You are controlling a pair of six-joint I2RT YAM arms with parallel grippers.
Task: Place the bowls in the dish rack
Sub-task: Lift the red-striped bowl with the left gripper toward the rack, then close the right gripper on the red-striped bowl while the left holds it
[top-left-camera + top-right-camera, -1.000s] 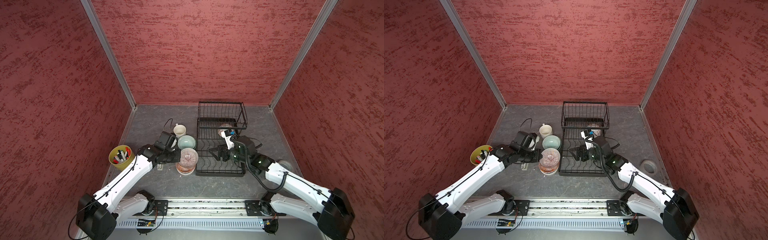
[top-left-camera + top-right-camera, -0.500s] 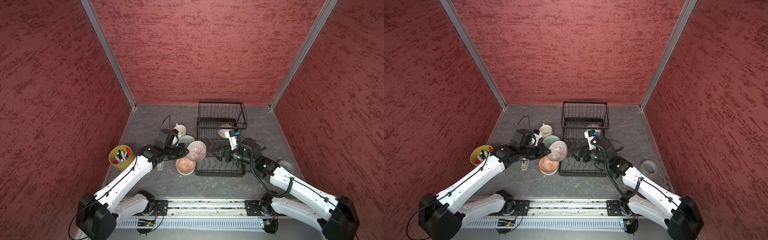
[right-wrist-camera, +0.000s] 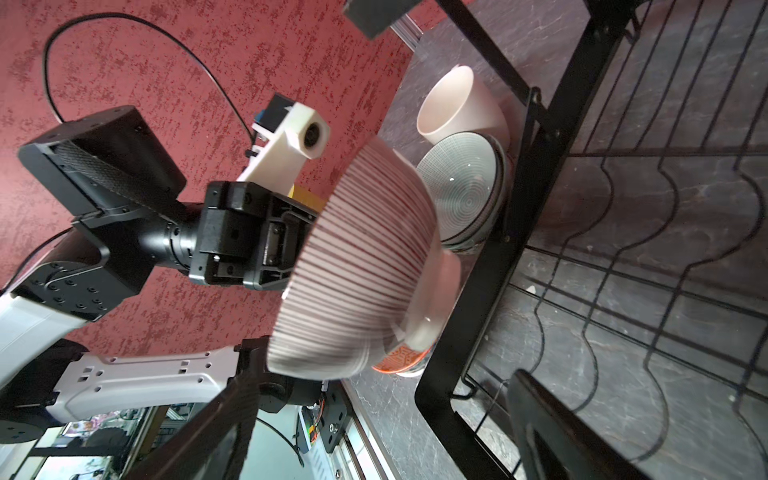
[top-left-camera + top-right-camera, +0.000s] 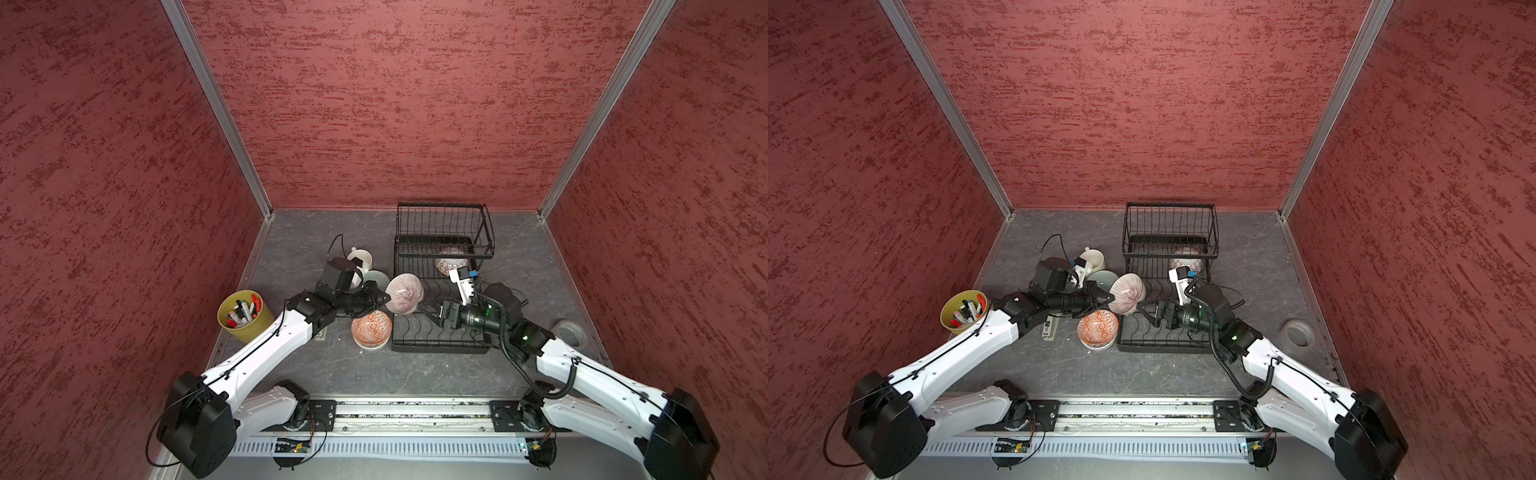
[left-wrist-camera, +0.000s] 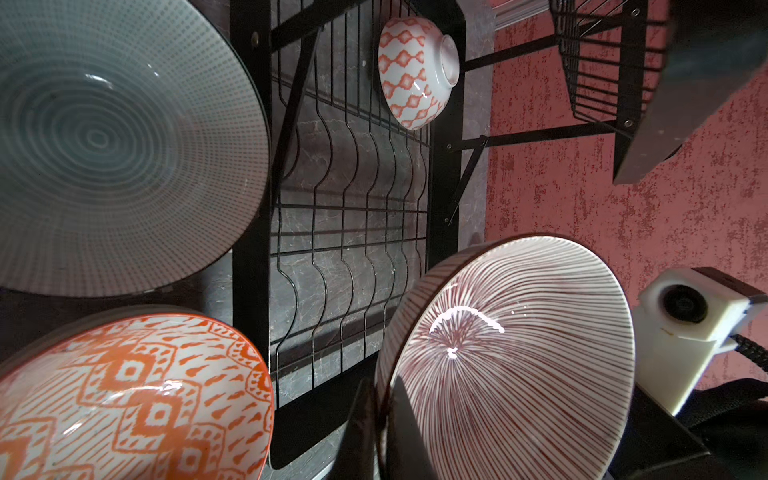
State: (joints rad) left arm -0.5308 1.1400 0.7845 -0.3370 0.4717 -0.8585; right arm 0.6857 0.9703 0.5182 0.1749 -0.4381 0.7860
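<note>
My left gripper now holds the pink-striped bowl up off the orange bowl, on edge at the dish rack's side; my right gripper opens wider.

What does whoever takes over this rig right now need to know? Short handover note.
Left gripper: shut on the rim of the pink-striped bowl, held on edge in the air at the left side of the dish rack.
Right gripper: open, above the rack's lower tier, facing that bowl, not touching it.
Done: one red-diamond bowl lies at the back of the lower tier.
Left: rack the striped bowl, then the orange-patterned bowl and the pale green bowl, both on the table left of the rack, each seemingly stacked on others.
</note>
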